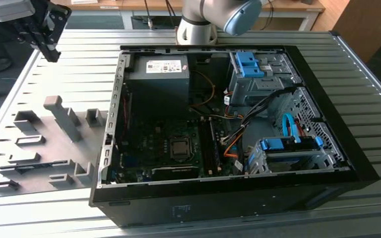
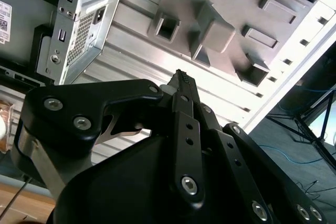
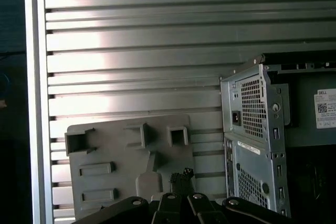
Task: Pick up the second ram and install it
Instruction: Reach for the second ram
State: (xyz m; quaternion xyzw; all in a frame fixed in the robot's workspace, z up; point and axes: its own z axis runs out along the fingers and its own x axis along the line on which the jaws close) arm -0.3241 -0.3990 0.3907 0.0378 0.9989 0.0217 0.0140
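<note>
In the exterior view my gripper (image 1: 50, 53) hangs above the table's far corner on the view's left, well away from the open computer case (image 1: 197, 206). Its fingers are shut together with nothing between them, which both wrist views confirm (image 2: 182, 78) (image 3: 182, 175). Below the fingertips lies the grey fixture tray (image 3: 121, 182) with its moulded holders. The second ram stands in the tray's long holder. Inside the case, the motherboard (image 1: 154, 144) carries long dark memory slots (image 1: 210, 146) beside the processor socket.
The grey fixture tray (image 1: 41, 148) lies beside the case on the exterior view's left. The case's rear corner (image 2: 79, 30) stands well away from the gripper. Blue drive-bay latches (image 1: 251, 64) and loose cables crowd the case's other side. The ribbed metal table (image 1: 349, 64) surrounds everything.
</note>
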